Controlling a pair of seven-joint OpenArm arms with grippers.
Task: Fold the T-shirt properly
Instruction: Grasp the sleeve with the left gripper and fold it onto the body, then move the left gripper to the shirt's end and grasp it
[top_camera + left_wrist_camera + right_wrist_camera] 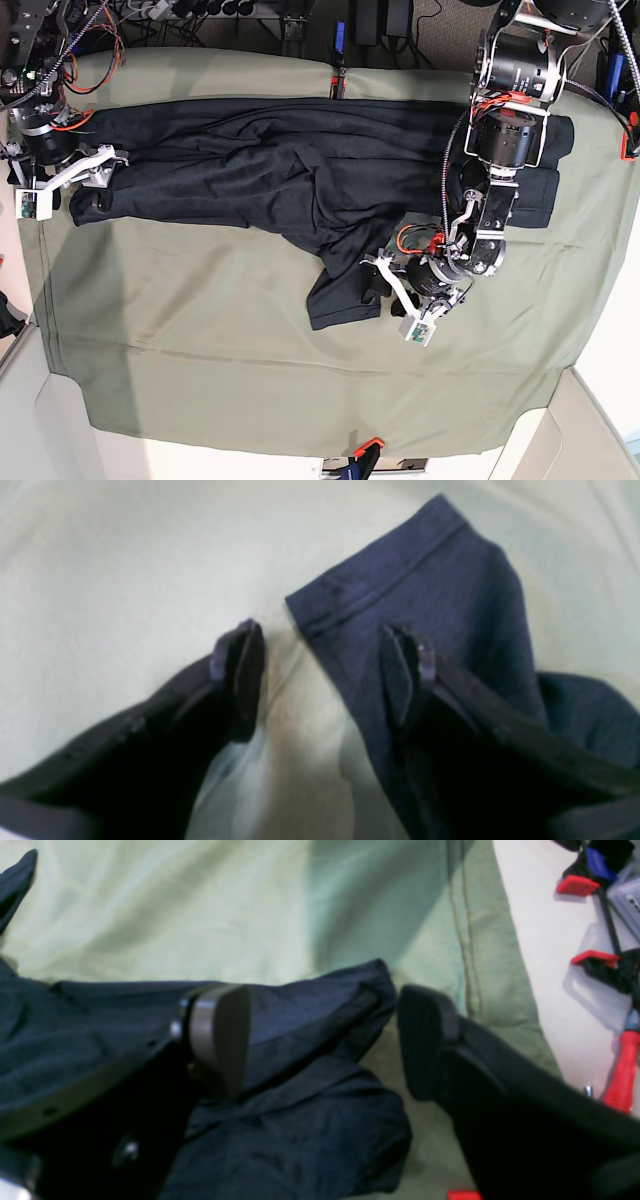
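Observation:
The dark navy T-shirt [280, 170] lies spread along the far half of the olive-green table cover [200, 340]. One long sleeve [340, 295] trails toward the middle. My left gripper [375, 285] is open at that sleeve's end. In the left wrist view the gripper [325, 677] straddles the sleeve's edge just behind the stitched cuff [380, 585]: one finger [405, 680] is over the cloth, the other [245, 680] over the bare cover. My right gripper [90, 195] is open at the shirt's left end. In the right wrist view the gripper [322, 1040] is empty, high above a hemmed fold of the shirt [325, 1005].
Red clamps hold the cover at the far edge [338, 85], the near edge [370, 445] and the right edge [628, 150]. Red-handled tools [620, 1075] lie on the white surface [540, 940] beside the cover's hem. Cables and equipment line the far side [200, 10].

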